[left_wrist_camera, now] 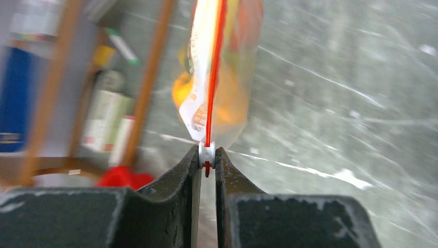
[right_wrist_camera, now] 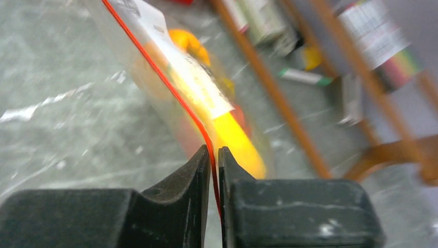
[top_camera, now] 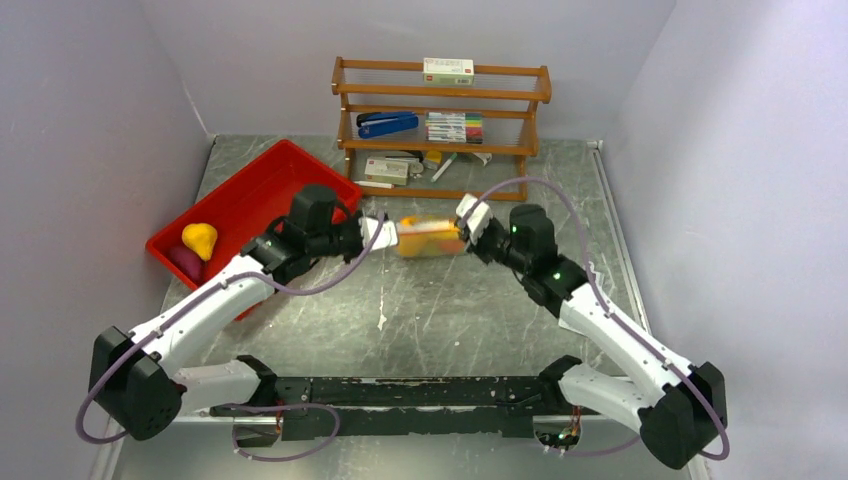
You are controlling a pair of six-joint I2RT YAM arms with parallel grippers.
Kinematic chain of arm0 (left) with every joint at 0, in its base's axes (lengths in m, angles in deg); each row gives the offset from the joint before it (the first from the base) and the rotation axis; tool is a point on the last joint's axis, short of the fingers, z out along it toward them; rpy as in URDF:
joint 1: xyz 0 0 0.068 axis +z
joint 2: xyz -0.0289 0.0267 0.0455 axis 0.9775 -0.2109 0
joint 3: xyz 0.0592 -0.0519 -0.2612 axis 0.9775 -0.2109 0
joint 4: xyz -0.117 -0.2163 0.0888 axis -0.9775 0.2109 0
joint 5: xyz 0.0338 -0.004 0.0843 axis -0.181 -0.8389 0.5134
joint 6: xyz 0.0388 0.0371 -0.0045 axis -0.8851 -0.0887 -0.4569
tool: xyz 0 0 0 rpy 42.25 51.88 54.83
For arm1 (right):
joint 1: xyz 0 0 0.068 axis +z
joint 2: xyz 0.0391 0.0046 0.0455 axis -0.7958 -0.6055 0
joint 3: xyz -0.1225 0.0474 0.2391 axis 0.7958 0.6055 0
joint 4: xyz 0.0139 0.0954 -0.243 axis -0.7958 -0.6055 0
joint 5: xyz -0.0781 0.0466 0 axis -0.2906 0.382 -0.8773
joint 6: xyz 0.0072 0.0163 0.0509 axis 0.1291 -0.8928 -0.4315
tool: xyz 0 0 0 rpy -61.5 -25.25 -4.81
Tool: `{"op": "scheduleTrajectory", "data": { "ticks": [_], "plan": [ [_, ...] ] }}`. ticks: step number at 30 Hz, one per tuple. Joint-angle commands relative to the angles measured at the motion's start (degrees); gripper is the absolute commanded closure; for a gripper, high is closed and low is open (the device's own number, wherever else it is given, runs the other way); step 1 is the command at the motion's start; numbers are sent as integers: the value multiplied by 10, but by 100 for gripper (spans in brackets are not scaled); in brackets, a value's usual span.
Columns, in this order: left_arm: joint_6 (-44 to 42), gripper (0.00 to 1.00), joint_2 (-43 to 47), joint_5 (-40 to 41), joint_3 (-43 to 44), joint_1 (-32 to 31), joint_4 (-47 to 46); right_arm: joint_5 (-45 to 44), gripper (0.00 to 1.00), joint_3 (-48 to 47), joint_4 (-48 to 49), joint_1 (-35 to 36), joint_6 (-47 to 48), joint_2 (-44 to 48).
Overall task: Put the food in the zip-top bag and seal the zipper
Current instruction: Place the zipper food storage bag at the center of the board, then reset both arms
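Note:
The clear zip-top bag (top_camera: pixel 430 238) hangs above the table's middle, stretched between both grippers, with yellow and orange food (right_wrist_camera: pixel 232 137) inside. My left gripper (left_wrist_camera: pixel 207 152) is shut on the white slider at the end of the red-orange zipper (left_wrist_camera: pixel 214 72). My right gripper (right_wrist_camera: pixel 214 151) pinches the zipper's (right_wrist_camera: pixel 170 88) other end, its jaws only a hair apart around the strip. In the top view the left gripper (top_camera: pixel 385 235) and the right gripper (top_camera: pixel 468 225) flank the bag. A yellow pear (top_camera: pixel 200 238) lies in the red tray (top_camera: pixel 250 190).
A purple toy (top_camera: pixel 186 262) lies beside the pear in the tray at the left. A wooden shelf (top_camera: pixel 440 95) with a blue stapler, markers and boxes stands just behind the bag. Grey walls close in on both sides.

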Motion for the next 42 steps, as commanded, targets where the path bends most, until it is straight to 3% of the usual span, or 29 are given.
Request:
{"op": "scheduleTrajectory", "data": {
  "ticks": [1, 7, 13, 19, 20, 21, 22, 23, 25, 27, 29, 30, 31, 35, 38, 42],
  "plan": [
    [31, 91, 39, -119, -97, 1, -32, 36, 86, 104, 21, -1, -82, 46],
    [36, 86, 46, -168, -112, 1, 57, 142, 63, 76, -92, -1, -128, 71],
    [46, 80, 71, -217, -121, 0, 58, 168, 58, 75, -103, -1, -173, 117],
    [59, 79, 84, -238, -119, 0, 61, 138, 54, 73, -70, -1, -225, 154],
    [71, 78, 88, -235, -119, 0, 55, 130, 47, 71, -65, -1, -237, 159],
    [84, 76, 94, -233, -121, 0, 45, 123, 33, 66, -60, -1, -247, 163],
    [95, 75, 101, -231, -124, 1, 34, 117, 4, 62, -56, -1, -257, 166],
    [111, 73, 109, -225, -128, 0, 19, 109, 1, 58, -53, -1, -267, 171],
    [153, 67, 134, -202, -142, 0, -22, 90, 0, 53, -41, -1, -290, 181],
    [197, 53, 168, -172, -156, 0, -65, 47, 0, 50, -30, -1, -330, 193],
    [234, 34, 204, -143, -173, 1, -107, 1, 0, 39, -38, -1, -373, 200],
    [257, 7, 222, -127, -178, 0, -120, -25, 0, 31, -48, -1, -391, 201],
    [284, 0, 240, -99, -181, 0, -133, -52, 0, 23, -60, -1, -412, 203],
    [453, 1, 283, 30, -154, 0, -143, -145, 0, -2, -98, -1, -509, 200],
    [586, 1, 279, 118, -98, 1, -64, -216, 0, -17, -126, -1, -572, 188],
    [686, 1, 262, 147, -59, 1, 23, -249, 0, -50, -178, -1, -605, 151]
  ]
}}
